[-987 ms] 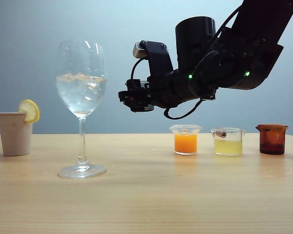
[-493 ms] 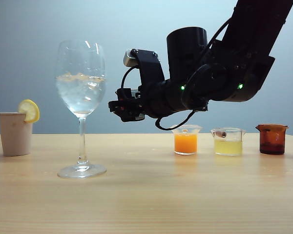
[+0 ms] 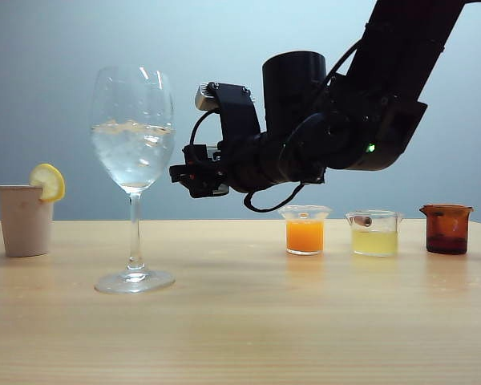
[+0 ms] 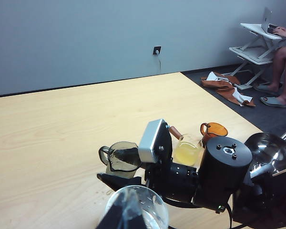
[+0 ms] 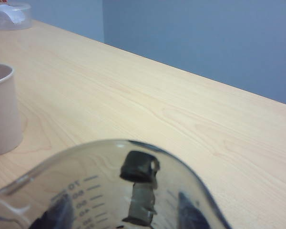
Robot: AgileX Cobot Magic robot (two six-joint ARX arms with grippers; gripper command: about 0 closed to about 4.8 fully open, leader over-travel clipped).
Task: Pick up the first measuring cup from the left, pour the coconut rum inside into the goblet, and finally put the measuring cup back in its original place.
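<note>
The goblet [image 3: 133, 144] stands on the table at the left, holding ice and clear liquid; its rim [image 4: 136, 210] also shows in the left wrist view. My right gripper [image 3: 194, 172] hangs level with the goblet's bowl, just to its right, shut on the smoky measuring cup [image 4: 121, 160]. The cup is upright. In the right wrist view the measuring cup [image 5: 86, 186] fills the foreground, with the right gripper [image 5: 128, 214] seen through its wall. Whether coconut rum is in the cup cannot be made out. My left gripper [image 4: 124, 220] hovers above the goblet, fingers close together and empty.
Right of the goblet stands a row of cups: orange liquid [image 3: 305, 231], pale yellow liquid [image 3: 374, 234], amber-brown [image 3: 446, 228]. A beige cup with a lemon slice [image 3: 24, 218] sits at the far left. A metal bowl [image 4: 269, 150] lies by the table's edge.
My right arm has carried the measuring cup leftwards and slightly down, closing most of the gap to the goblet's bowl. Everything on the table has stayed put.
</note>
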